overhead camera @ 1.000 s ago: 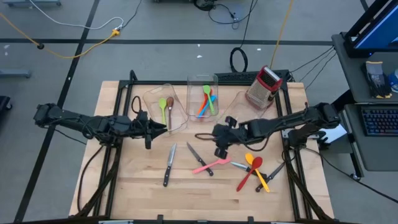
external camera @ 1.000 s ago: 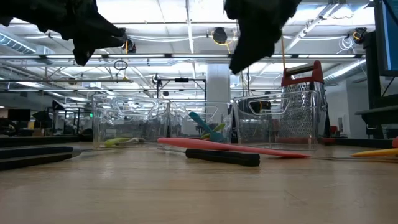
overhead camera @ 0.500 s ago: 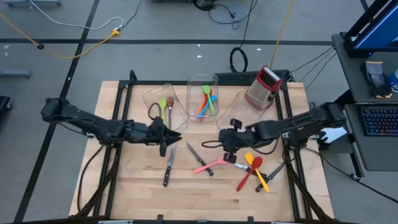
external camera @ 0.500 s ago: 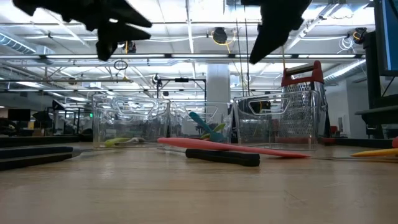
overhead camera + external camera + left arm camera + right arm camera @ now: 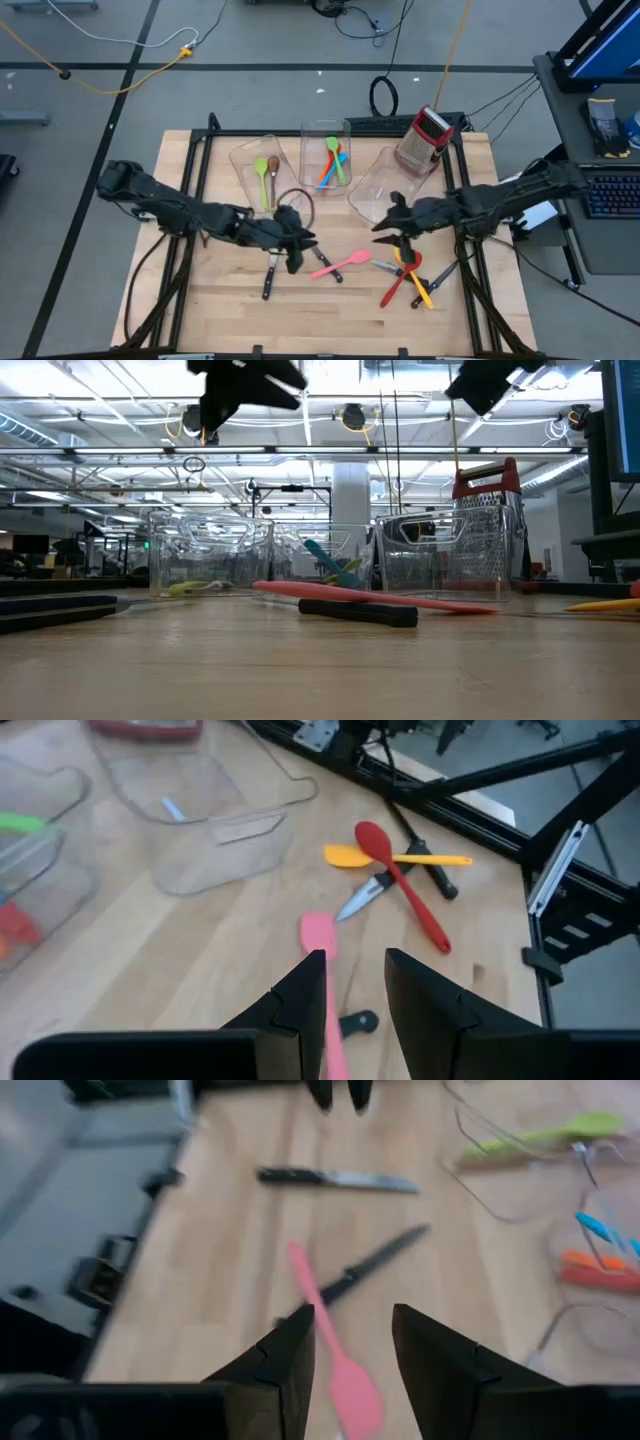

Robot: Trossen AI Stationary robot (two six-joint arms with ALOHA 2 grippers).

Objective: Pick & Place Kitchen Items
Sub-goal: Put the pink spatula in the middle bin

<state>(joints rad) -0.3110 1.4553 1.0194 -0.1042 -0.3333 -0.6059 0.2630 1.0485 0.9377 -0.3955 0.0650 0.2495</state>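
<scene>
Pink spatula lies loose on the wood at lower centre of the high view, crossing a black-handled knife, and you look to be lining up a pick on it, so the step in hand is the approach, not the grasp. Your left gripper hangs above the board just left of the spatula's handle end, arm stretched low from the left edge; its wrist view shows the fingers parted and empty with the pink handle between them. Your right gripper hovers near the centre-right, beside the empty clear bin, fingers also spread and holding nothing. Height above the table is hard to judge, probably well clear. Next you need to descend squarely over the handle, avoid the knife beneath, then close.
</scene>
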